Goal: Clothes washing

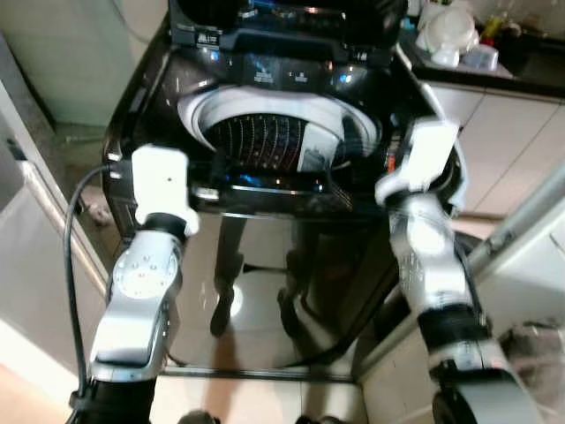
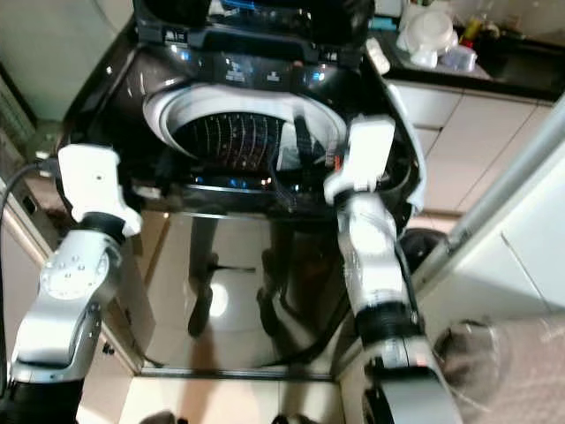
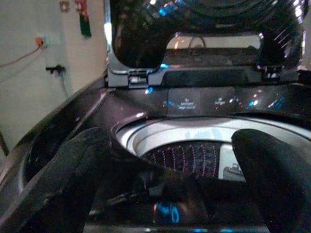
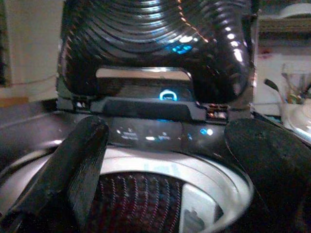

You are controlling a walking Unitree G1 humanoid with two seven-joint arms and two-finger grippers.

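Top-loading washer directly before me, lid raised upright, its white-rimmed drum exposed beneath the lit control panel. My left tool and right tool hang at the washer's front edge, one toward each side of the drum, each with fingers spread wide and holding nothing. To my right, a table carries white dishes.
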